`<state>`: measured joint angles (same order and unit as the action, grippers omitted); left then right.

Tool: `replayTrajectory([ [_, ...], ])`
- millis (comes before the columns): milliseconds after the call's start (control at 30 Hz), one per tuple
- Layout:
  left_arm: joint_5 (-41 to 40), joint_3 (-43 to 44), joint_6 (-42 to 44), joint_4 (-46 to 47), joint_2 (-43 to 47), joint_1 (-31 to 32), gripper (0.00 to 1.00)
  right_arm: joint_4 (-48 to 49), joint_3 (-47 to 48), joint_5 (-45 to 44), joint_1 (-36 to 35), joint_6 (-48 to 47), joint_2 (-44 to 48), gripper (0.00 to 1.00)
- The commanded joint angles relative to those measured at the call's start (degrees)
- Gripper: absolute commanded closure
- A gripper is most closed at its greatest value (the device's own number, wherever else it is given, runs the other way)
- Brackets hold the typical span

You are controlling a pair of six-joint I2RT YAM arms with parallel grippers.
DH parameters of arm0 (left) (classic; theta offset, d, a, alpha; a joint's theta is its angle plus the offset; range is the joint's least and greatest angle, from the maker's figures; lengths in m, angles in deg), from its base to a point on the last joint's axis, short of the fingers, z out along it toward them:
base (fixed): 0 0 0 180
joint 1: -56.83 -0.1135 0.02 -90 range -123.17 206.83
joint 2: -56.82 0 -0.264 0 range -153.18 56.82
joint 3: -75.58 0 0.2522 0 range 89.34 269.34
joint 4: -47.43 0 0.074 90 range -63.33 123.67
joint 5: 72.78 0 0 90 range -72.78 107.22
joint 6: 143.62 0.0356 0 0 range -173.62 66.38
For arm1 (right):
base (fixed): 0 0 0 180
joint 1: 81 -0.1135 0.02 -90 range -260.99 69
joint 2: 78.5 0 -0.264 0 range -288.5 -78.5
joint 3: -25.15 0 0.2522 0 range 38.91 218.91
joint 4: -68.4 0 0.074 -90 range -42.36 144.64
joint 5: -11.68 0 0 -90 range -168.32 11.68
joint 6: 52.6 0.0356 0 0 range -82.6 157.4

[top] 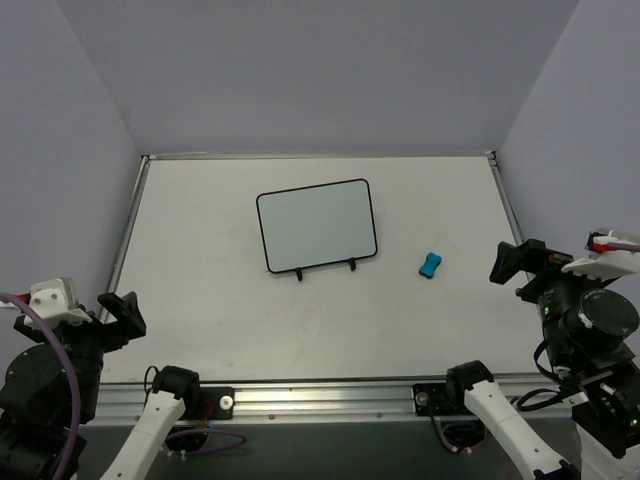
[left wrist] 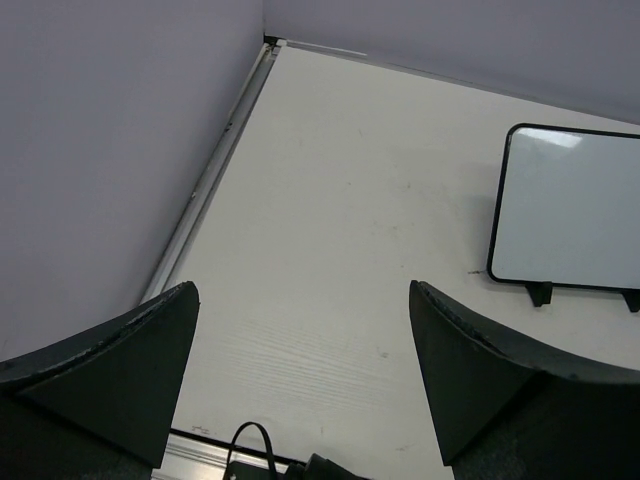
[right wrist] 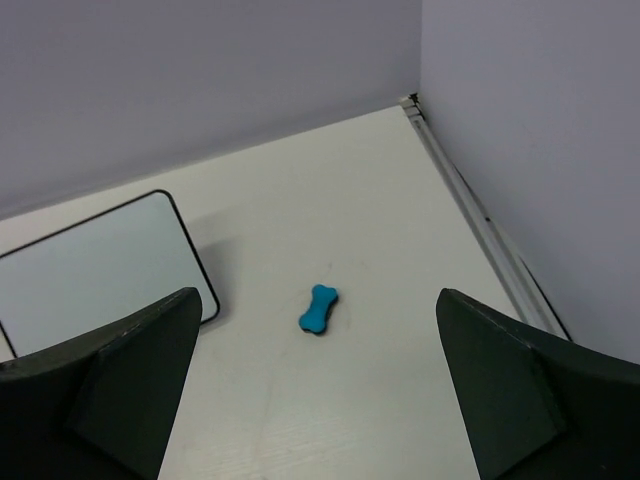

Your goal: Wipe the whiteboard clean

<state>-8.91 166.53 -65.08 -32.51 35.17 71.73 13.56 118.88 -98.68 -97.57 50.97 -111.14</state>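
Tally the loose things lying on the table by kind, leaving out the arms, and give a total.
whiteboard: 1
blue eraser: 1
Total: 2

Soft, even light fills all three views, with a bright glare patch only on the whiteboard's top left corner in the left wrist view. The whiteboard [top: 317, 226] carries a pale bluish sheen. A faint, diffuse shadow lies on the table [right wrist: 330, 200] just beside the whiteboard's edge nearer the eraser [right wrist: 318, 308]. The walls beyond the whiteboard read lavender-grey. In both wrist views the gripper fingers [left wrist: 110, 370] look dark, underlit and slightly soft, while the whiteboard is sharp.
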Motion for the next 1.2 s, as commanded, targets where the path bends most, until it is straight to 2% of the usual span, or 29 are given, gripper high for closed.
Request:
replayTrajectory([
  [0,-7.8,1.6,0.7,-3.2,1.5,2.1,0.06,-4.3,-2.8,-4.5,0.1,-6.1,2.9,0.00],
  [400,-8.9,0.7,1.8,-2.3,3.7,4.2,0.06,-3.9,-3.8,-6.4,-0.5,-8.3,5.0,0.00],
  [867,-3.8,-4.8,3.5,3.4,5.9,4.3,0.06,-3.4,-4.7,-10.1,-1.4,-8.3,4.8,0.00],
  [1167,-2.7,-3.7,4.6,4.6,5.6,4.4,0.06,-3.7,-4.4,-10.6,-1.6,-8.0,4.1,0.00],
])
